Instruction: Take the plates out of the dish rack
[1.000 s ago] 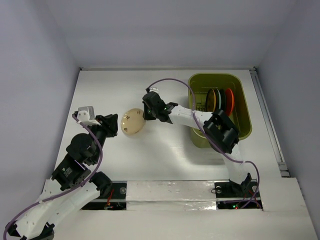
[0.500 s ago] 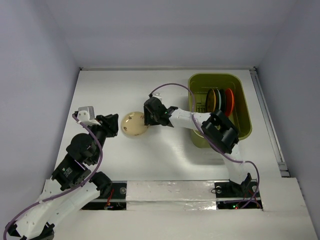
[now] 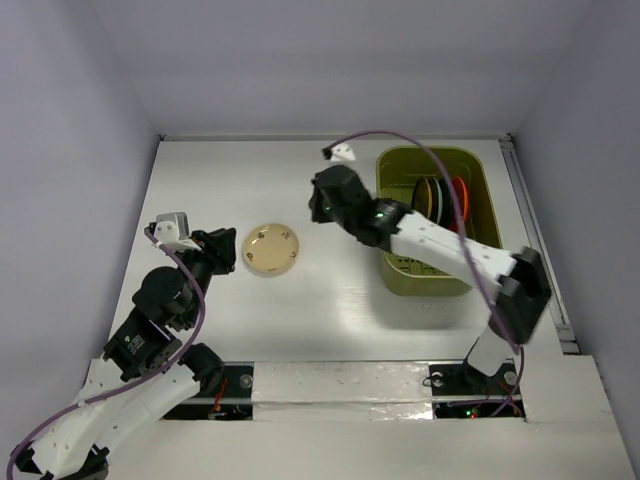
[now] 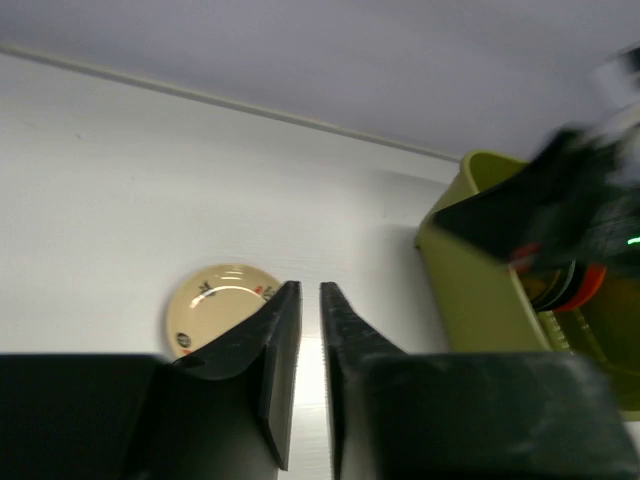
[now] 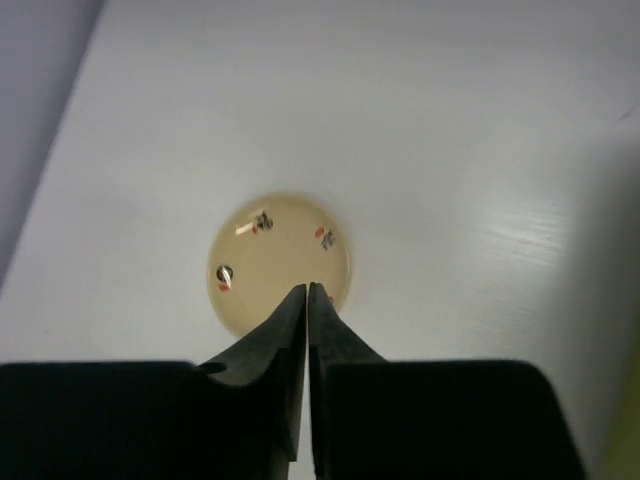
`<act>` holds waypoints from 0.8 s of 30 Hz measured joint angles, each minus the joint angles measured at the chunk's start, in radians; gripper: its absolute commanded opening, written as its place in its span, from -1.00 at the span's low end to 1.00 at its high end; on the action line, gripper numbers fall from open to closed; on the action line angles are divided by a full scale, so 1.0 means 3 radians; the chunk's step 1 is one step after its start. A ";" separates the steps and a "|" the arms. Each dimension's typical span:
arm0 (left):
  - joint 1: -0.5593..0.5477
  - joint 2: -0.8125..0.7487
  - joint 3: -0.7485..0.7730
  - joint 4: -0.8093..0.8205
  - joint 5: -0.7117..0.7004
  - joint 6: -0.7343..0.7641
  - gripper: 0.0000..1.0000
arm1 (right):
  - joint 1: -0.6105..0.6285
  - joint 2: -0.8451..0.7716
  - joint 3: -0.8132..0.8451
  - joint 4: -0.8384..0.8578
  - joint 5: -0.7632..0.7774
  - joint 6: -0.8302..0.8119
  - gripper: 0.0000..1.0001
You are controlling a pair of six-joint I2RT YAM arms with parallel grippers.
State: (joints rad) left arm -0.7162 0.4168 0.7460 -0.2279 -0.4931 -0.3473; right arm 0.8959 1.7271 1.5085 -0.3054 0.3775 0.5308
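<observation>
Surface [image 3: 330, 310] first: left claw [image 4: 310, 290], fingers nearly together and empty, sits at 9 o'clock of the cream plate [image 3: 271, 248], which lies flat. Right claw [image 5: 307, 288], closed on nothing, hovers at the plate's 1 o'clock. Its arm [image 3: 440, 245] crosses the rack [image 3: 430, 152] at 3 o'clock, where other plates [image 3: 428, 200] stand on edge.

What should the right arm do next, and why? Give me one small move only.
Probably swing the right arm right, over the rack, and open its jaws. The cream plate lies flat on the table, free of the shut jaws, while other plates stand on edge in the rack, so those seem next.
</observation>
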 measured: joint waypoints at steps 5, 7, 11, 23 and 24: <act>0.0000 -0.0001 0.0000 0.0000 0.0015 0.0003 -1.00 | -0.0360 -0.0980 -0.0254 -0.0086 0.0310 -0.0172 -1.00; 0.0000 0.0000 0.0000 0.0000 0.0020 0.0003 -0.99 | -0.0623 -0.1240 -0.0395 -0.0186 0.0435 -0.0217 -0.92; 0.0000 0.0000 0.0000 0.0000 0.0034 0.0013 -0.51 | -0.1026 -0.1401 -0.0600 -0.0502 0.0656 -0.0308 -0.53; 0.0000 0.0000 0.0000 0.0001 0.0052 0.0004 -0.37 | -0.1417 -0.0741 -0.0593 -0.1036 0.0875 -0.0603 -0.31; 0.0000 0.0000 0.0000 0.0001 0.0056 0.0005 -0.37 | -0.1436 -0.0703 -0.0581 -0.1064 0.0891 -0.0624 -0.31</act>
State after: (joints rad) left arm -0.7162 0.4168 0.7460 -0.2276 -0.4763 -0.3458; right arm 0.4652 1.5162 1.3342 -0.6247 0.6449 0.3435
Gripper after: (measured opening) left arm 0.314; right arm 0.341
